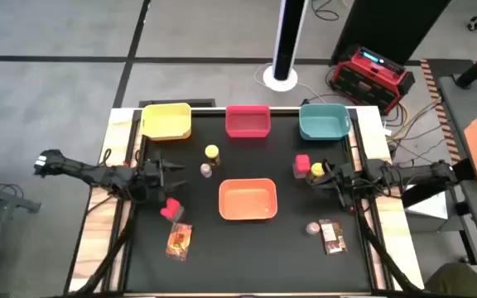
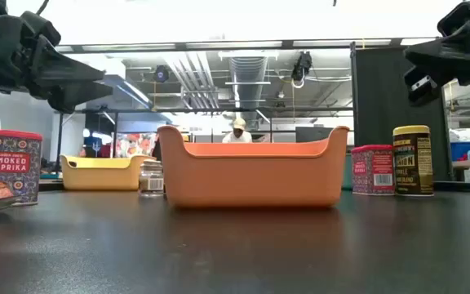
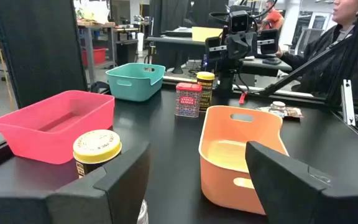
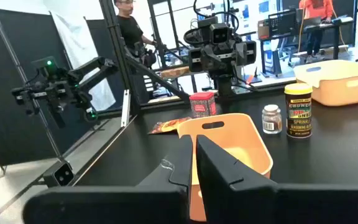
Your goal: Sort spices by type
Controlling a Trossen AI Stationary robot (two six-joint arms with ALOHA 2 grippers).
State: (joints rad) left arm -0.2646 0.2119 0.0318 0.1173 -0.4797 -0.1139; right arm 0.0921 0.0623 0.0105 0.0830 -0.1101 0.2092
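Observation:
In the high view, one yellow-lidded jar and a clear shaker stand left of centre. A second jar and a red tub stand on the right. Another red tub and a packet lie near left, and a shaker and a packet near right. My left gripper is open, raised off the table beside the first jar. My right gripper is shut and hovers above the second jar, touching nothing.
The orange tray sits mid-table between the two grippers. The yellow tray, red tray and teal tray line the far edge. People show in the room beyond the table.

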